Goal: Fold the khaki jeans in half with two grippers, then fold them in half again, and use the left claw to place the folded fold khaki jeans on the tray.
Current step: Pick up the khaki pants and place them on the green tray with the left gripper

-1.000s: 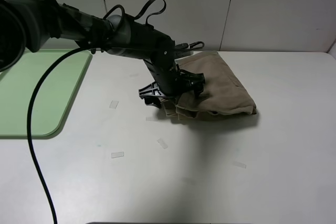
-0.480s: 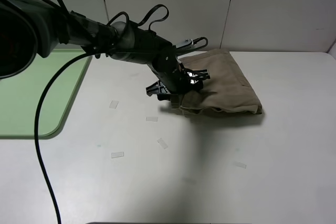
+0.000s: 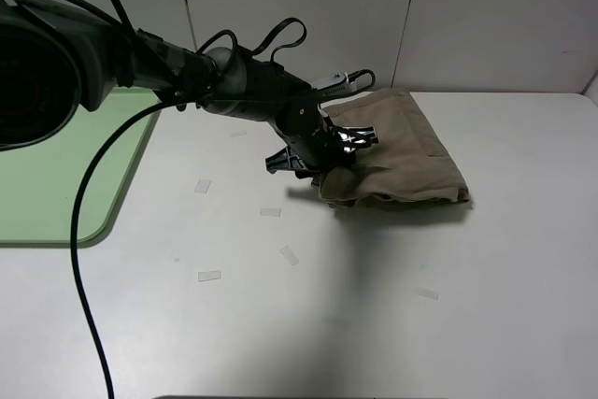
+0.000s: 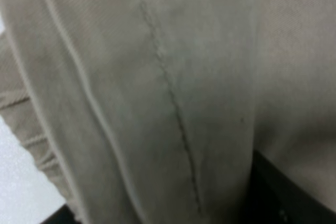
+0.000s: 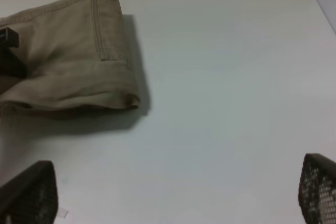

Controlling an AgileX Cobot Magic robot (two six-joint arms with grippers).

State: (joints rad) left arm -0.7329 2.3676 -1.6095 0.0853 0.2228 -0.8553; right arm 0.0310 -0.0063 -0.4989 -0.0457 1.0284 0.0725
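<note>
I have the left claw buried in the near-left edge of the khaki jeans, which lie folded into a compact bundle on the white table, well apart from the pale-green tray at the far left of the overhead view; the prongs seem to straddle the layered edge, but I cannot tell whether they are pinching the cloth or only closing toward it; my right gripper stands spread wide and empty above bare table, off to the side of the bundle; the main risk as I judge it is a shallow bite that takes only the top layers, so the fold would open and the lower layers would drag or drop on the way to the tray; a lift that is too quick could also let the loose far side swing and unfold; the thick black cable hangs across the path and might snag; the left wrist view is filled with blurred khaki fabric and a seam, so the fingertips are hidden there; the right arm itself is out of the overhead view
</note>
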